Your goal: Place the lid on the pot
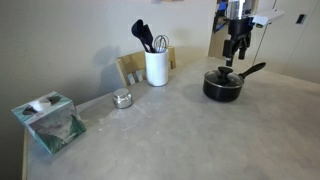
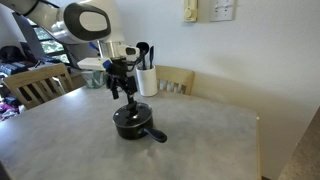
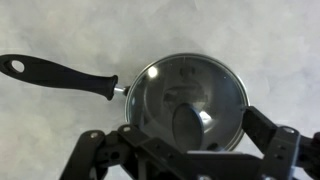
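**A:** Eyes on the far right of the table [image 1: 180, 135] in an exterior view. The gripper [image 1: 236, 52] hangs straight above the pot [image 1: 222, 90], clear of it, with a visible gap between them.

**B:** And the lid [image 3: 190, 85]? From the wrist view I'd say it sits on the pot. The metal rim runs a full circle and the glass throws back the light.

**A:** Agreed, it lies flat over the pot. The dark knob [image 3: 190, 120] shows close to the middle, directly under the wrist camera.

**B:** What's the hand doing?

**A:** It's spread wide. The fingers [image 3: 272, 135] stand out to either side along the bottom of the wrist view, one left of the lid and one right, and there is nothing between them but air. They aren't touching the lid or the knob.

**B:** So the lid is centred below the open hand, lower than the fingertips.

**A:** That's how it looks. The pot's long black handle [image 3: 60, 72] points left in the wrist view, well outside the span of the fingers.

**B:** In both exterior views the arm comes down vertically over the pot. What else is on the table?

**A:** A white utensil holder [image 1: 157, 67] stands at the far edge, left of the pot and well apart from it. A small round tin [image 1: 122, 98] sits nearer and further left. A tissue box [image 1: 48, 120] is at the near left corner.
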`<state>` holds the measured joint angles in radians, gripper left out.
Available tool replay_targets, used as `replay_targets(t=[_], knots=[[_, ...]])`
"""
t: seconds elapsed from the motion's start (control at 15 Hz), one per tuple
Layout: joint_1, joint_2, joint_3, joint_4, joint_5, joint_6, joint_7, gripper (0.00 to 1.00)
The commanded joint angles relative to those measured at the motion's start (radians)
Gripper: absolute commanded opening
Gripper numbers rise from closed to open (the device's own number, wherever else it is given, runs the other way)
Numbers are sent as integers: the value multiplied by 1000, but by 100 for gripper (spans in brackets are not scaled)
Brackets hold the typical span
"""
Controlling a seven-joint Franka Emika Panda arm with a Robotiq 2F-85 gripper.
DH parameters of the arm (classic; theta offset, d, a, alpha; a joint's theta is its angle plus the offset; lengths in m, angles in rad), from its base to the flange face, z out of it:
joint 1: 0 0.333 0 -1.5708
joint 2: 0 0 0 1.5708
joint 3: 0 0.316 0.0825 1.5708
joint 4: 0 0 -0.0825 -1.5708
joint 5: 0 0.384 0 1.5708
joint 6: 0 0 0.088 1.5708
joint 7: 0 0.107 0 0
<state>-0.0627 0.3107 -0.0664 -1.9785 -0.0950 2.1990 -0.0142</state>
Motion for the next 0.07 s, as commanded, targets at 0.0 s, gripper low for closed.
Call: replay_targets(t=[0.0], knots=[[0, 0, 0, 1, 0, 1, 0, 100]])
